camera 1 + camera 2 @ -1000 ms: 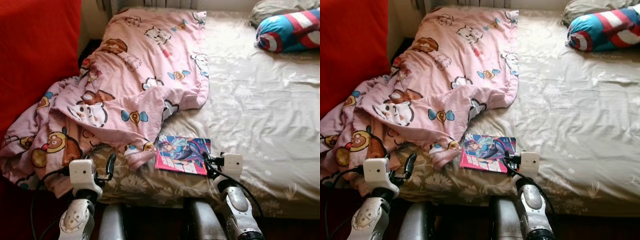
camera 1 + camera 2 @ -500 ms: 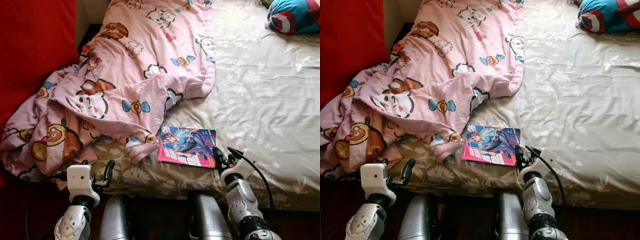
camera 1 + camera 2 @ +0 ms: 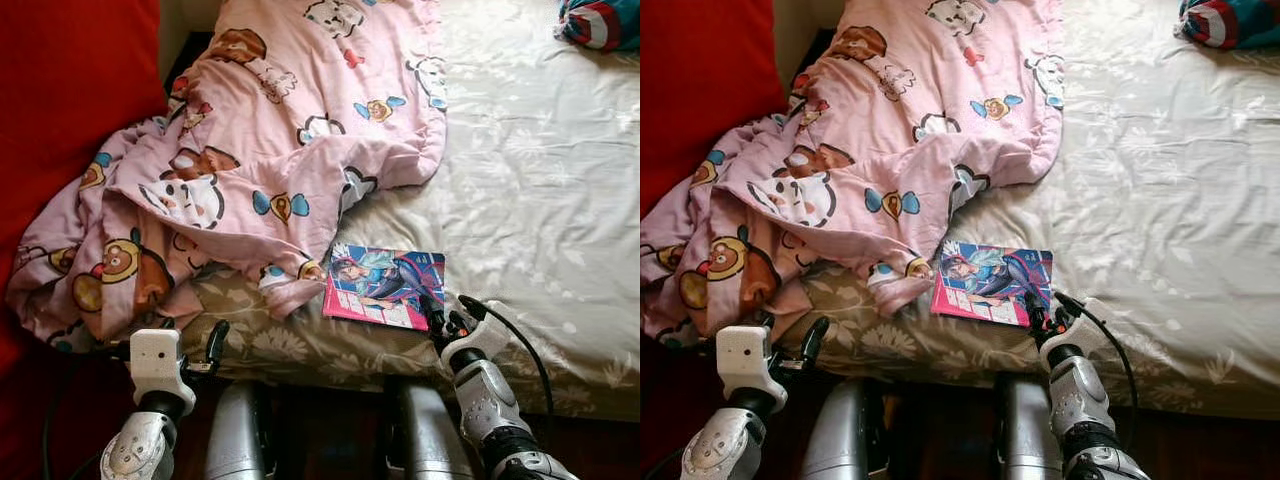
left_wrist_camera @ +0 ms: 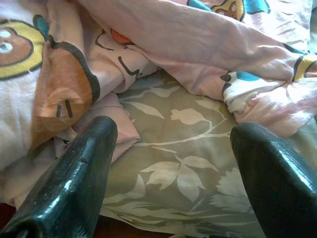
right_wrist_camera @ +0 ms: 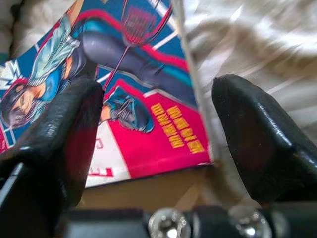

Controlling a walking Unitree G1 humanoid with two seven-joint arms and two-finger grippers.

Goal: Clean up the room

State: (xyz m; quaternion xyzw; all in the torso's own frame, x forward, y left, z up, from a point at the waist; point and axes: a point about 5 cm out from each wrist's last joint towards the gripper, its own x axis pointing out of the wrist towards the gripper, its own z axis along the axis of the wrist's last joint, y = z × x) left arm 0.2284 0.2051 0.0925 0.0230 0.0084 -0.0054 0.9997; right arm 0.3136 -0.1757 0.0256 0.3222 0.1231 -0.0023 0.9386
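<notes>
The right gripper (image 3: 447, 322) hovered at the bed's (image 3: 540, 200) near edge, fingers spread apart, with the corner of a colourful comic book (image 3: 385, 286) lying flat just ahead between them. The left gripper (image 3: 212, 342) also stood open, low at the mattress edge, with the rumpled pink cartoon blanket (image 3: 250, 170) just beyond its fingertips.
</notes>
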